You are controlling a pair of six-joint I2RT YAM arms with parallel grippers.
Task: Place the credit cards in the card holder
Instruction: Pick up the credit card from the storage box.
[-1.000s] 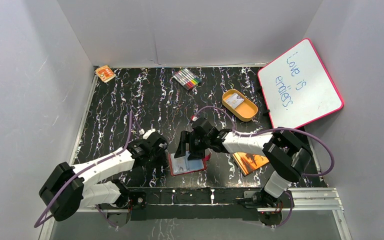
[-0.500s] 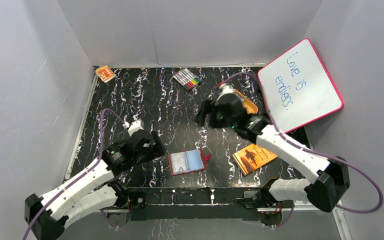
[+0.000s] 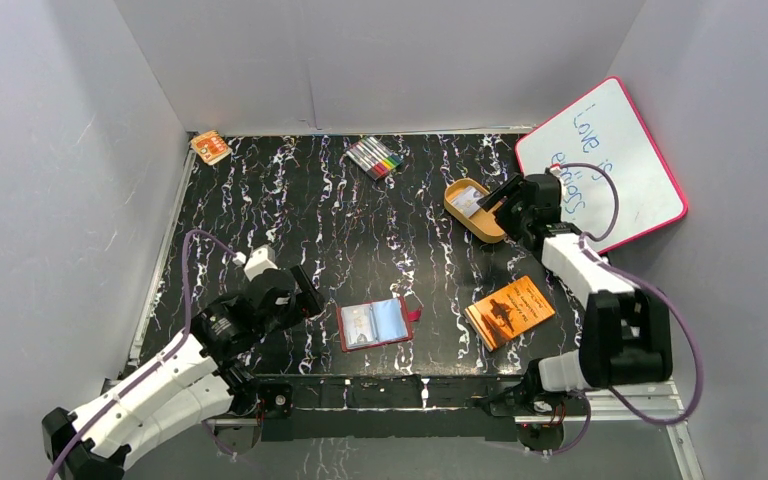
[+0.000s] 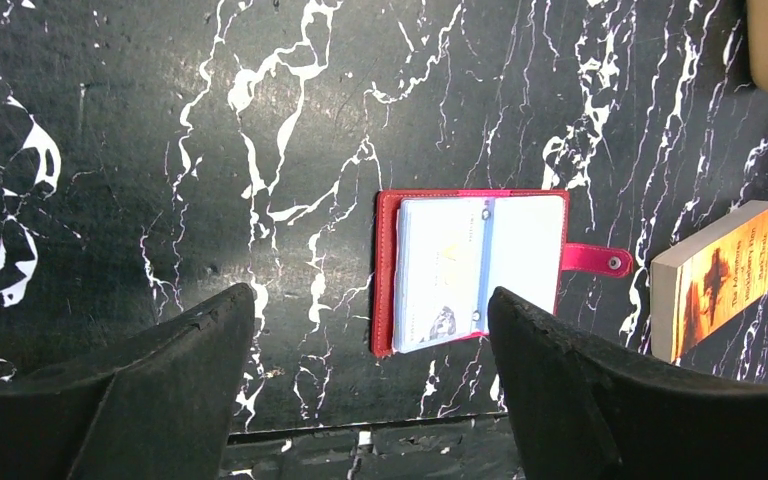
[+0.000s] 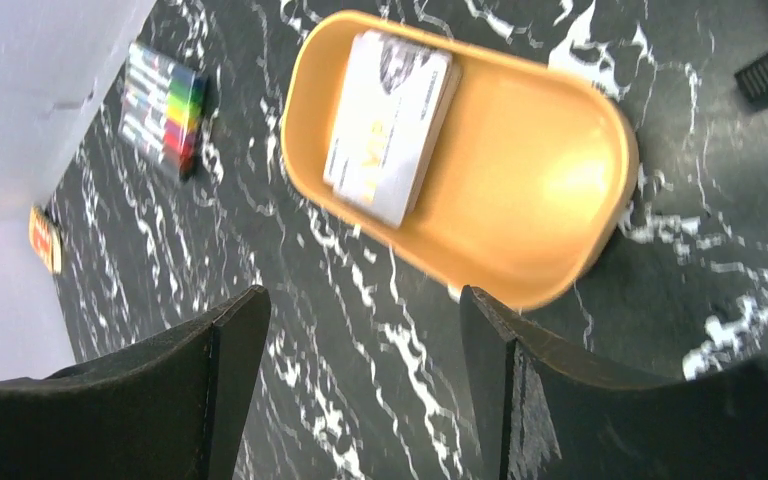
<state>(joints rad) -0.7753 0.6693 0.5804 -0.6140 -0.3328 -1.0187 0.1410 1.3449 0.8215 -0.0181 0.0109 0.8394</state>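
Credit cards point(image 5: 390, 125) are stacked in orange tray point(image 5: 550, 190), just ahead of R jaws, which are spread & empty; long axis is pointed roughly away from them. Card holder point(image 4: 475, 268) is laid open on worktop point(image 4: 110, 150) by L jaws, also spread, empty.

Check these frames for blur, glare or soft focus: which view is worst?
Right wrist is worst: smeared, with glare inside the orange tray. Left wrist is sharp on the card holder, its tool fingers near-black. Top external is evenly lit and crisp.
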